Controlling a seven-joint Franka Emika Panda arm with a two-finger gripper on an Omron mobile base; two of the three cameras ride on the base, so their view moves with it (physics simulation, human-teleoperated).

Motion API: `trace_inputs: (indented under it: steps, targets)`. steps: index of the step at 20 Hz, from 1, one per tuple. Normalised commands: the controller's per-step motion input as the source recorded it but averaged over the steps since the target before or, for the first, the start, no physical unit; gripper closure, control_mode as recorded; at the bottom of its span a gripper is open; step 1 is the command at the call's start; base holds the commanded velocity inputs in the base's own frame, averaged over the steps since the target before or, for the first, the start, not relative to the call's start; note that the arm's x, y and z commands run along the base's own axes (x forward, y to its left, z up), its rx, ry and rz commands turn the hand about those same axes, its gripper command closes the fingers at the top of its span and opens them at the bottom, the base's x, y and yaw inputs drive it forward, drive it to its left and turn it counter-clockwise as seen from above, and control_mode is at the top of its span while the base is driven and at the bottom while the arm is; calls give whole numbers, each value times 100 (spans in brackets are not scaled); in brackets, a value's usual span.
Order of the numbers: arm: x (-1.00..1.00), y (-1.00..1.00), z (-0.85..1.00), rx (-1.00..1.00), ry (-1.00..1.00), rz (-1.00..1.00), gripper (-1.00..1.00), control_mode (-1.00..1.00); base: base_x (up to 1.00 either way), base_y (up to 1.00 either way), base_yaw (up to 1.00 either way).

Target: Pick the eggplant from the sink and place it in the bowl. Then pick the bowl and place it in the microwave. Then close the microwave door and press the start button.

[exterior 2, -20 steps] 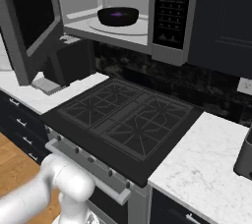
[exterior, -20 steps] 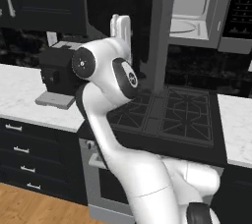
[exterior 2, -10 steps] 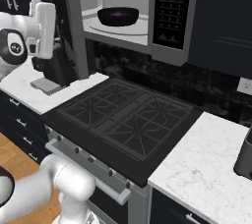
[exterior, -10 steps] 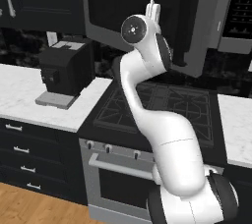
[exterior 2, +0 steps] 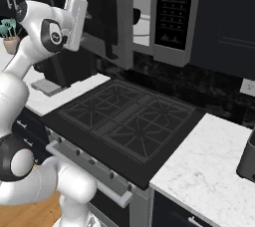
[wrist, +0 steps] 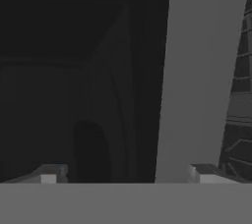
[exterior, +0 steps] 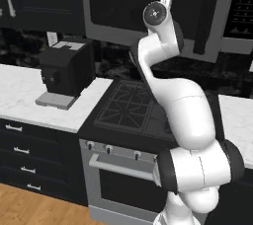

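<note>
Tool (wrist: 126, 174) gaping wide and empty against the microwave door (wrist: 199, 70)
Door-closing is underway; next, pushing it fully shut, then reaching for start

You see microwave (exterior 2: 172, 17) built in above stove, dark control strip on right. Microwave door (exterior: 148, 9) is large dark panel with grey frame, swung most of way toward closed, still ajar. In right base view, narrow slice of pale grey cavity shows past door edge. Bowl (exterior 2: 136, 16) is dark sliver inside that gap, on cavity floor.
</note>
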Motion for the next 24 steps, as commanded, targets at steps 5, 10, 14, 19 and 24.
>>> trace_inputs:
  steps: [5, 10, 14, 19, 24]
  targets:
    - [70, -42, 0, 9, 8, 0, -100, -100, 0, 0, 0]
    - [77, -42, -7, 4, 0, 0, -100, -100, 0, 0, 0]
    - [87, -22, -31, 0, 0, 0, -100, -100, 0, 0, 0]
    - [-46, 10, -3, 0, -1, 0, -100, -100, 0, 0, 0]
    - [-100, 18, 1, -2, 1, 0, -100, -100, 0, 0, 0]
